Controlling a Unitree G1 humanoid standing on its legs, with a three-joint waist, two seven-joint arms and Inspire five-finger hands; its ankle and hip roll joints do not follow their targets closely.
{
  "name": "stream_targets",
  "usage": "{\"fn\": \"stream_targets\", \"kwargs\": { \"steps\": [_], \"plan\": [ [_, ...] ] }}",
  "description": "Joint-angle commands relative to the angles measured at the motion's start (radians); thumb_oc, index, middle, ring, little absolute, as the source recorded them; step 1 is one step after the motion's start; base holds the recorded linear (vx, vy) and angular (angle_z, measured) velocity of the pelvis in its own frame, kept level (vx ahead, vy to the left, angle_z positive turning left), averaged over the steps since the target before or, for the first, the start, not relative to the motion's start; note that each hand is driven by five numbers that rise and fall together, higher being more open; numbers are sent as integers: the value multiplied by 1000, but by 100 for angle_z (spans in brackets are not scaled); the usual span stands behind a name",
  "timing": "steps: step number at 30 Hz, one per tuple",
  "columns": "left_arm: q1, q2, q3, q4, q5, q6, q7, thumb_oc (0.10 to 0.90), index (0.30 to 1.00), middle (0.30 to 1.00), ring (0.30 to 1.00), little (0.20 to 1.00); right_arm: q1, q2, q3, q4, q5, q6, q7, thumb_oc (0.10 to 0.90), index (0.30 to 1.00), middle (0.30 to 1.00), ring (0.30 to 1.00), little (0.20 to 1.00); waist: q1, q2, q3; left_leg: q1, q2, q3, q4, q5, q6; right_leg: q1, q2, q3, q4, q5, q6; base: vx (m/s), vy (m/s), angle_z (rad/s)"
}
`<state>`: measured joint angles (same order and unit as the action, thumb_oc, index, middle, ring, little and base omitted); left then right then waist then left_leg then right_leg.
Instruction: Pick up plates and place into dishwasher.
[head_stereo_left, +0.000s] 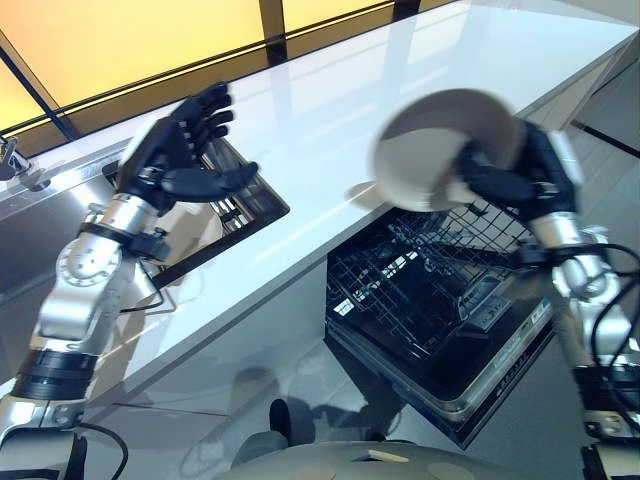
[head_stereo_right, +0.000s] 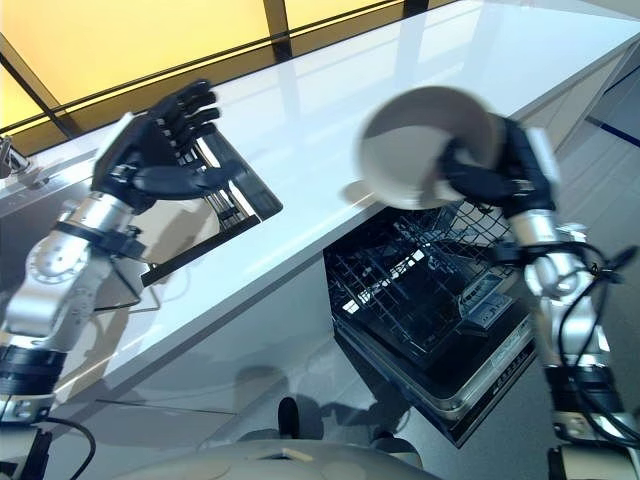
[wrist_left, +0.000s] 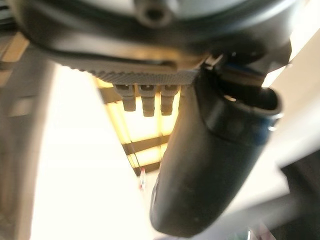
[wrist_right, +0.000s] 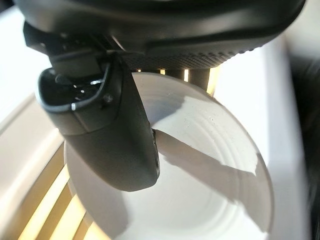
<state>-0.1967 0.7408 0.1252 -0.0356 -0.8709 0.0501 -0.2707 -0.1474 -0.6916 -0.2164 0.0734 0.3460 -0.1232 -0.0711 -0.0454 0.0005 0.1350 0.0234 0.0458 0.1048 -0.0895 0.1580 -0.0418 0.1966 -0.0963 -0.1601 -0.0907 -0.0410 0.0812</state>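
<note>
At the far left, my left hand (head_stereo_left: 180, 150) hangs raised over the white counter (head_stereo_left: 330, 120), fingers spread straight and thumb out, holding nothing; just beside it, partly behind the palm, a dark rack-like tray (head_stereo_left: 245, 205) sits in the sink at the counter's left end. Moving right, the dishwasher (head_stereo_left: 440, 310) stands open below the counter's near edge, its dark wire rack (head_stereo_left: 420, 275) pulled out, with no plates that I can make out in it. Above the rack's right side, my right hand (head_stereo_left: 520, 175) grips the white plate (head_stereo_left: 445, 150), thumb pressed across its face and fingers curled behind the rim, the plate held tilted on edge in the air between counter edge and rack. I judge the carry is still under way and the lowering is yet to come. The pinch sits close to the rim, so the plate could pivot or slide out if I turn the wrist sharply. Coming down at this tilt, its lower edge might strike the counter lip or land across the wires instead of between them, then topple when I let go.
</note>
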Motion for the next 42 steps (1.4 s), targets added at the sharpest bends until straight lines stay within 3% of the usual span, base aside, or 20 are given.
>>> {"fn": "stream_targets", "kwargs": {
  "steps": [1,3,4,5,7,9,12,13,14,16,20,21,23,26,28,33,36,42],
  "plan": [
    [-96,-81,-37,-84,-425,110,-217,800,900,900,900,900,-93,-66,30,-90,-33,-129,-29,100,300,300,300,200,9,2,-83,99,-50,-18,2,-157,6,-74,14,-18,3,99,31,0,0,0],
    [-120,-157,-105,-123,-558,194,-269,800,900,900,900,900,-122,-51,72,-103,-38,-130,-43,100,300,300,300,200,2,1,-80,104,-51,-13,2,-161,9,-72,13,-11,3,101,30,8,14,-6],
    [-120,-161,-108,-128,-570,199,-272,800,900,900,900,900,-123,-50,74,-104,-39,-130,-45,100,300,300,300,200,2,1,-80,105,-51,-13,2,-162,9,-72,13,-11,3,101,30,6,4,-8],
    [-130,-219,-151,-160,-697,272,-293,800,900,900,900,900,-134,-35,96,-116,-43,-138,-55,100,300,300,300,200,-3,-3,-79,109,-52,-10,2,-166,11,-70,13,-6,3,101,29,7,-4,-7],
    [-141,-276,-203,-181,-770,319,-336,800,900,900,900,900,-154,-31,121,-131,-43,-131,-72,100,300,300,300,200,-13,-8,-80,114,-51,-2,2,-172,12,-68,12,-3,3,99,29,6,-4,-3],
    [-133,-292,-253,-223,-747,244,-354,800,900,900,900,900,-157,-38,127,-148,-85,-125,-118,100,300,300,300,200,-20,-11,-80,115,-51,2,2,-175,12,-69,12,5,3,100,29,0,0,0],
    [-107,-286,-252,-268,-601,123,-334,800,900,900,900,900,-137,-44,111,-155,-178,-125,-171,100,300,300,300,200,-20,-12,-80,115,-49,7,2,-177,13,-71,11,9,3,99,31,0,10,-6],
    [-78,-249,-206,-288,-478,26,-272,800,900,900,900,900,-109,-64,80,-170,-273,-100,-192,100,300,300,300,200,-16,-11,-77,116,-49,8,2,-176,11,-71,11,10,3,100,32,2,15,-11],
    [-73,-239,-196,-290,-409,-21,-242,800,900,900,900,900,-103,-69,74,-173,-297,-91,-201,100,300,300,300,200,-15,-11,-76,117,-48,9,2,-176,11,-71,10,10,3,100,32,5,16,-10],
    [-31,-166,-96,-285,-118,-190,-69,800,900,900,900,900,-42,-102,14,-197,-377,-60,-217,100,300,300,300,200,-7,-11,-70,118,-48,10,2,-171,10,-67,8,2,3,103,34,-4,6,-2],
    [78,95,200,-118,403,-469,277,800,900,900,900,900,112,-195,-163,-208,-586,21,-247,100,300,300,300,200,12,-12,-77,112,-51,-3,2,-170,8,-62,9,-18,3,94,41,10,-1,-2],
    [99,149,266,-69,418,-490,332,800,900,900,900,900,140,-226,-190,-175,-635,48,-264,100,300,300,300,200,18,-13,-77,108,-50,-5,2,-166,6,-64,10,-22,3,94,41,4,-13,6],
    [119,181,307,-28,470,-541,430,800,900,900,900,900,160,-247,-191,-119,-701,83,-310,100,300,300,300,200,21,-14,-79,107,-50,-12,2,-172,4,-62,13,-23,4,85,41,34,-14,9],
    [146,202,354,-22,650,-577,679,800,900,900,900,900,190,-255,-177,-52,-780,120,-376,100,300,300,300,200,20,-17,-78,102,-51,-17,2,-166,3,-65,13,-25,4,87,40,16,-11,9],
    [148,207,369,-32,805,-558,827,800,900,900,900,900,195,-259,-161,-25,-801,139,-378,100,300,300,300,200,19,-20,-77,100,-53,-23,2,-165,4,-66,13,-25,4,87,37,-3,-9,12],
    [151,254,375,-43,1046,-458,984,800,900,900,900,900,188,-269,-115,-9,-788,144,-313,100,300,300,300,200,21,-22,-77,95,-57,-26,2,-157,3,-69,7,-34,5,96,37,18,-12,9],
    [168,289,389,-29,1101,-410,994,800,900,900,900,900,189,-273,-95,-5,-769,133,-263,100,300,300,300,200,23,-21,-78,100,-57,-28,2,-169,1,-64,6,-35,5,87,41,14,-3,0],
    [220,331,404,29,1023,-355,919,800,900,900,900,900,166,-248,2,0,-703,132,-176,100,300,300,300,200,36,-16,-69,103,-56,-30,2,-169,1,-61,1,-45,4,88,45,-1,-6,0]
  ]
}}
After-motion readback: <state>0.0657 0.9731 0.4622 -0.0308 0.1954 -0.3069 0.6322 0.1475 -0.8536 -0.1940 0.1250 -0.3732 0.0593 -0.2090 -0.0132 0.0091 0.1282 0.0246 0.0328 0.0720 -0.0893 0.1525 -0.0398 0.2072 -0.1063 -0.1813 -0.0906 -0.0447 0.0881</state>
